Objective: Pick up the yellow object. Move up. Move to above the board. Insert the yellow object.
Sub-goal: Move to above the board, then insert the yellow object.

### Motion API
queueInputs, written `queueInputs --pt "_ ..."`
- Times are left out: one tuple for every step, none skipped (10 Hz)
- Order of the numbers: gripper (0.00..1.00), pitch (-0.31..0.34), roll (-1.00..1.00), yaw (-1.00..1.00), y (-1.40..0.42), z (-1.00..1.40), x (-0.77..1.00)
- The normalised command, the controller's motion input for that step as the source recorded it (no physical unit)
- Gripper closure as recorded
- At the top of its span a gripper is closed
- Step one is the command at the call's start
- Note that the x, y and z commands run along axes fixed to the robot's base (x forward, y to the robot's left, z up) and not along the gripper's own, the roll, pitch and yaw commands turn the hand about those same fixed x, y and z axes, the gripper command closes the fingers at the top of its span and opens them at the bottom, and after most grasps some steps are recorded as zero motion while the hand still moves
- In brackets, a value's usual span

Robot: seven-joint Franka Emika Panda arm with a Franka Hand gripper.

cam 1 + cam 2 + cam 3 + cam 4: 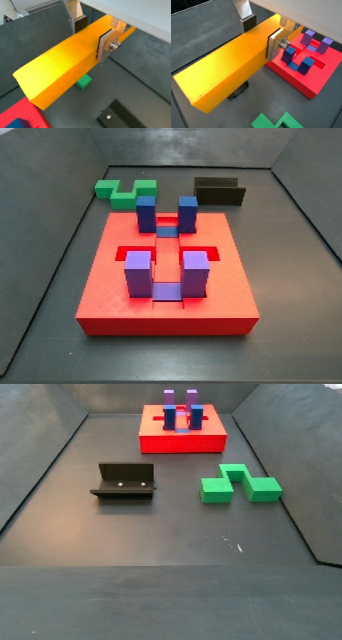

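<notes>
My gripper point(92, 37) point(262, 35) is shut on the yellow object point(60, 70) point(224, 75), a long smooth bar held across its width between the two fingers. The bar hangs well above the floor. Both wrist views show it, while neither side view shows it or the gripper. The board point(107, 288) point(183, 442) is a thick red slab with upright blue and purple posts. It lies on the floor below and off to one side of the bar point(308, 80), and only its corner point(20, 117) shows in a wrist view.
A green zigzag block point(124, 192) point(241, 484) lies on the dark floor; part of it point(83, 82) point(278, 121) shows under the bar. The fixture point(219, 190) point(126, 481) stands beside it. Grey walls ring the floor.
</notes>
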Motion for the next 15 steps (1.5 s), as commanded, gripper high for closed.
queueInputs --pt "1.00 0.337 0.10 -0.29 -1.40 0.25 -0.04" --pt "1.00 0.267 0.13 -0.16 -1.40 0.26 -0.04" --pt "1.00 0.186 0.05 -0.07 -1.40 0.26 -0.02" --pt "1.00 0.157 0.03 -0.04 -1.40 0.26 0.00" --pt "1.00 0.150 0.02 -0.03 -1.40 0.26 0.01" --pt "1.00 0.144 0.00 -0.01 -1.40 0.27 0.07" --pt "1.00 0.141 0.01 0.00 -0.83 0.17 0.06" --pt "1.00 0.141 0.03 0.00 -0.31 0.07 0.08" --pt "1.00 -0.001 0.00 0.00 0.00 -0.02 0.00" --pt "1.00 -0.031 -0.06 0.00 -0.03 -0.19 0.00" --pt "1.00 -0.044 -0.06 0.00 0.00 -0.67 0.08" --pt "1.00 -0.064 0.00 0.00 -0.03 -1.00 0.06" --pt "1.00 -0.096 0.00 0.00 -0.08 -1.00 0.09" --pt "1.00 -0.087 0.00 0.03 -0.24 -0.97 0.18" --pt "1.00 -0.014 0.15 0.00 -0.53 -1.00 0.18"
